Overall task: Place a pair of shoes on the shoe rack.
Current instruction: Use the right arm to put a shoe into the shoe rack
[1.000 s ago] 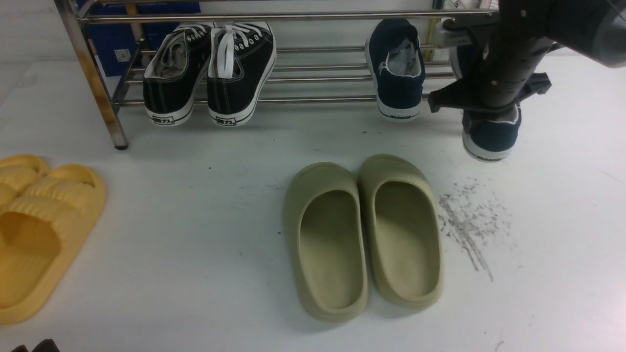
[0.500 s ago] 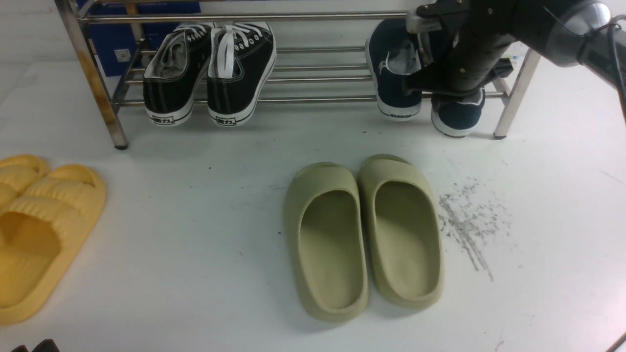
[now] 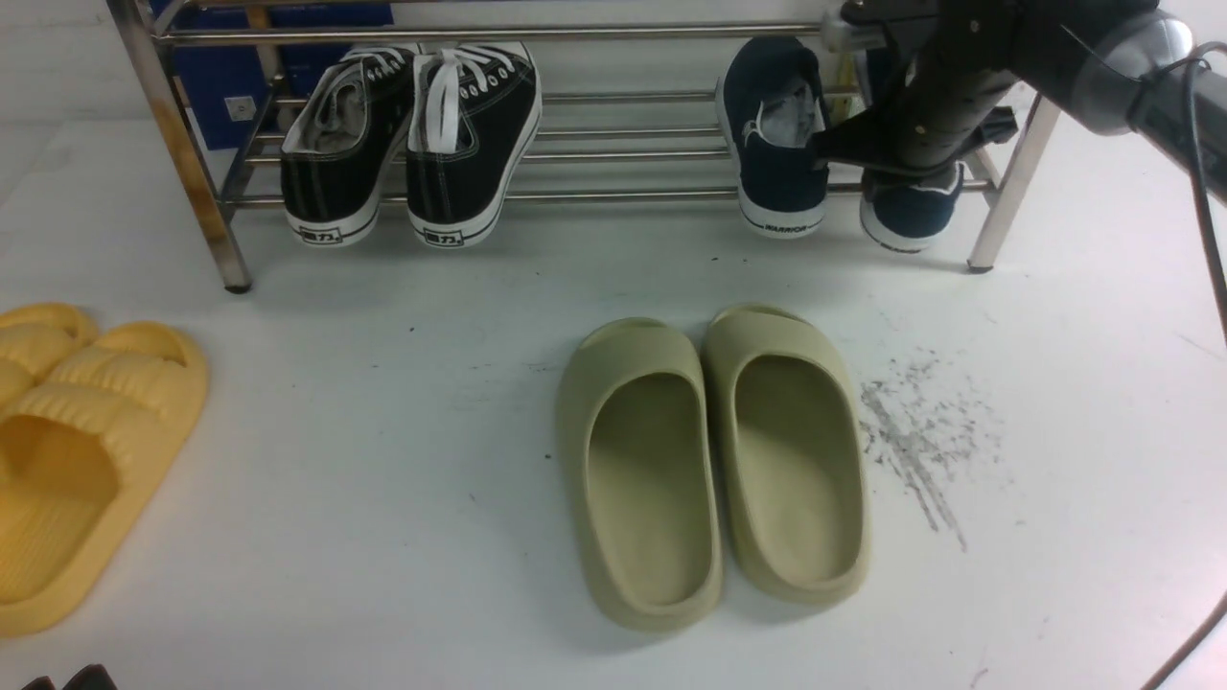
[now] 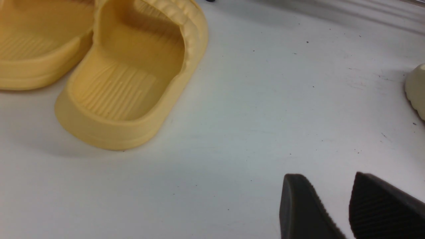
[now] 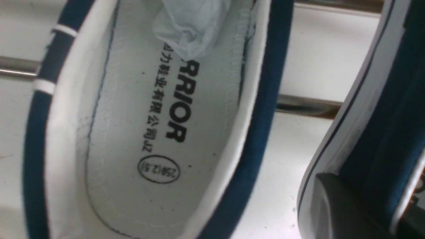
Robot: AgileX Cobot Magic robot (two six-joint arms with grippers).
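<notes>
Front overlooks shoe rack point(image 3: 575, 34), wrist cameras close — right shares navy shoe point(image 3: 911, 209)

Right navy slip-on point(image 3: 909, 213) mostly hidden behind right gripper point(image 3: 906, 172); only heel shows, heel print unreadable. Yellow slippers point(image 3: 77, 450) cut off at left edge.

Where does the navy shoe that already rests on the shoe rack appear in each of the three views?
Front view: the resting navy shoe lies on the shoe rack, right of centre, heel toward the camera.
Left wrist view: not in it.
Right wrist view: it fills most of the picture, insole showing.
Shared landmark: the second navy shoe close beside it, in both those views.
</notes>
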